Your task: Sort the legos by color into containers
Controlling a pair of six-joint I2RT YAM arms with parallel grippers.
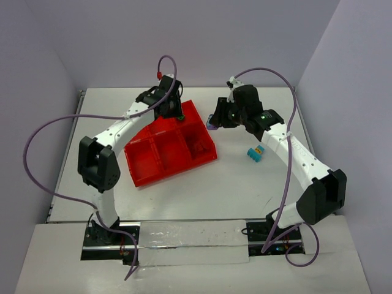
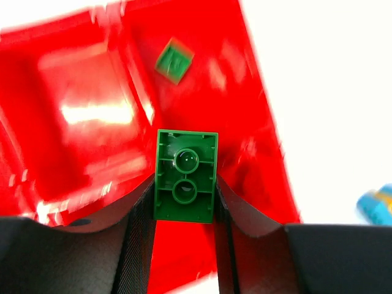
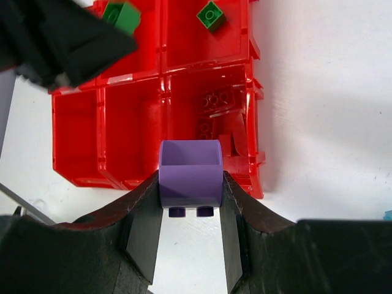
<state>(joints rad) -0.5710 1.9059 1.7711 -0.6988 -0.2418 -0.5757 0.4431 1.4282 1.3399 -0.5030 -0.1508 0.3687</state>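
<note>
The red tray (image 1: 142, 164) lies left of centre, divided into compartments. My left gripper (image 2: 185, 188) is shut on a green lego (image 2: 185, 174) and holds it over the tray's far right compartment (image 2: 245, 92), where another green lego (image 2: 174, 60) lies. In the top view this gripper (image 1: 176, 111) is at the tray's far corner. My right gripper (image 3: 190, 184) is shut on a purple lego (image 3: 190, 171) and holds it over the table just off the tray's right edge (image 3: 256, 177). In the top view the right gripper (image 1: 214, 122) is right of the tray. Red legos (image 3: 214, 110) lie in the compartment nearest it.
A light blue and yellow lego (image 1: 255, 153) lies on the white table right of the tray, under my right arm; it also shows at the right edge of the left wrist view (image 2: 376, 205). Grey walls close in the table at the back and sides.
</note>
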